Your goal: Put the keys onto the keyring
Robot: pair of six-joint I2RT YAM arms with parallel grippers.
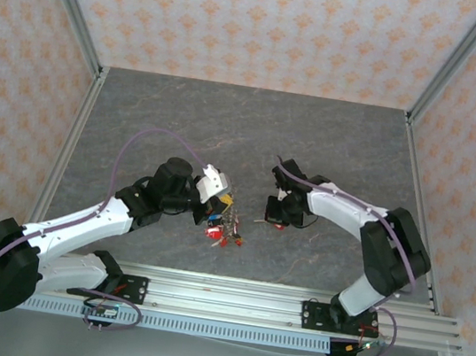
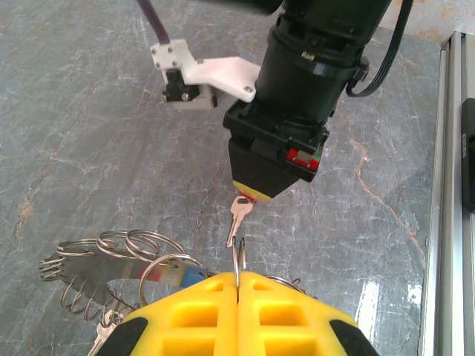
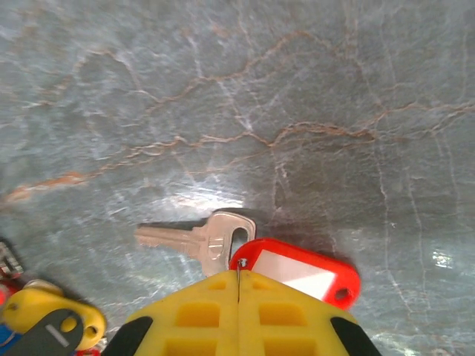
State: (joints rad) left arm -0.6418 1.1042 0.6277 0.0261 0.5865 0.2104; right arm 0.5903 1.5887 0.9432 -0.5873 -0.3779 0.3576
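The left gripper [image 2: 237,280] is closed on a thin wire loop of the keyring [image 2: 89,261]; the ring's disc lies just left of its fingers. The right gripper [image 3: 237,277] pinches (jaws fully together) a key [image 3: 199,241] and its red tag [image 3: 297,271], which stick out just ahead of it.

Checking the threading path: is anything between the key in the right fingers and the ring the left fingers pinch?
Nothing visible. The key hangs from the right fingers, its tip well below the ring pinched in the left fingers.
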